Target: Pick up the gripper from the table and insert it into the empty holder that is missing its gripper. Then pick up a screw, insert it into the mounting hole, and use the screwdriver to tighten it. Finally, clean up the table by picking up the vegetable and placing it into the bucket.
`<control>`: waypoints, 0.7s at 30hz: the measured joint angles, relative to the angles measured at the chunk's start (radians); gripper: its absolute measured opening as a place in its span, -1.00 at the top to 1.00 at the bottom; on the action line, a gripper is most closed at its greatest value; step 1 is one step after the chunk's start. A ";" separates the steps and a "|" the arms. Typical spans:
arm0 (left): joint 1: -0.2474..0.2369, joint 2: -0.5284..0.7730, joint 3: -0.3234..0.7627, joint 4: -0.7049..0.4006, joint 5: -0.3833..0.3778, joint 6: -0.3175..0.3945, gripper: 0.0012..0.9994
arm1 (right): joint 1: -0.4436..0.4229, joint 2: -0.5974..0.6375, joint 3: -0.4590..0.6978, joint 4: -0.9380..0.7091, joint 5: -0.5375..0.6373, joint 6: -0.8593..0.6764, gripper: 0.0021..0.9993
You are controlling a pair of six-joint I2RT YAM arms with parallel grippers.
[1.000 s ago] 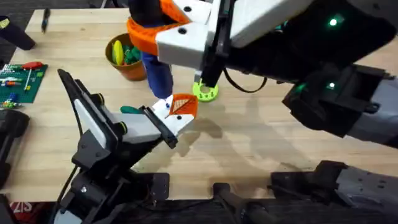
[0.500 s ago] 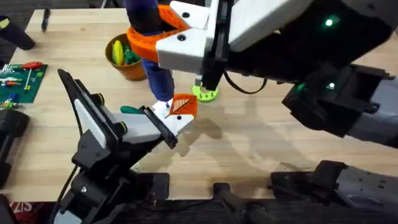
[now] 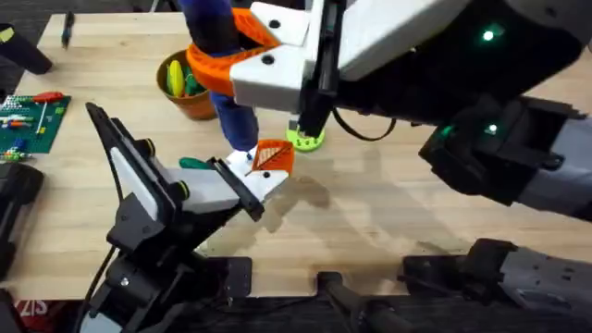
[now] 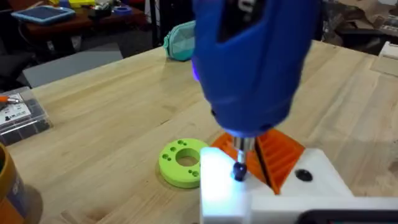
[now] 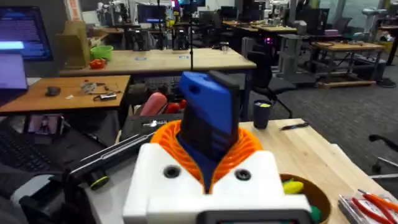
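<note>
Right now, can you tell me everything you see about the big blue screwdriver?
The screwdriver is a thick, bright blue cylinder of smooth plastic, narrowing to a thin metal tip. It stands nearly upright, tip down. The right gripper, white with orange ribbed pads, is clamped round its body. The tip rests on a small dark screw in the white holder, right beside the orange gripper and near the lime-green ring.

Screwdriver top cut by frame edge; bucket partly hidden behind it.
</note>
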 joint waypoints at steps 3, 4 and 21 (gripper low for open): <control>0.000 0.000 0.000 0.000 0.000 0.000 0.99 | 0.006 0.000 0.000 -0.002 -0.002 0.000 0.94; 0.000 0.000 0.000 0.000 0.000 0.000 0.99 | 0.007 0.000 0.000 -0.002 -0.002 0.000 0.94; 0.000 0.000 0.000 0.000 0.000 0.000 0.99 | 0.008 0.000 0.000 -0.025 -0.002 -0.018 0.94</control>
